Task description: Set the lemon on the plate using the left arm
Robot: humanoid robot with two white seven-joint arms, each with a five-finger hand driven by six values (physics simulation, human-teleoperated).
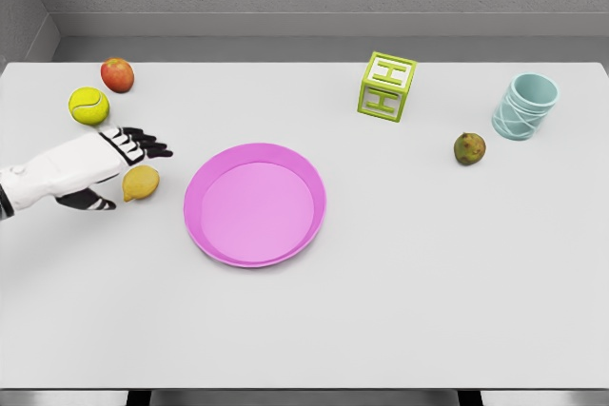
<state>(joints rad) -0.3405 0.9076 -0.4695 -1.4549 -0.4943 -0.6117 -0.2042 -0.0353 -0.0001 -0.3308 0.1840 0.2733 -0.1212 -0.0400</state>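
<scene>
The small yellow lemon (141,183) lies on the white table (428,282) just left of the round pink plate (255,203); the white left hand (107,166), further left, has its black fingers (143,143) spread wide around the lemon, holding nothing.

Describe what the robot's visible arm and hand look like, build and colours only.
Only the left arm shows: a smooth white shell forearm with a dark band near the picture's left edge. The left hand has a white back and black, segmented fingers and thumb. No cables or markings are visible.
</scene>
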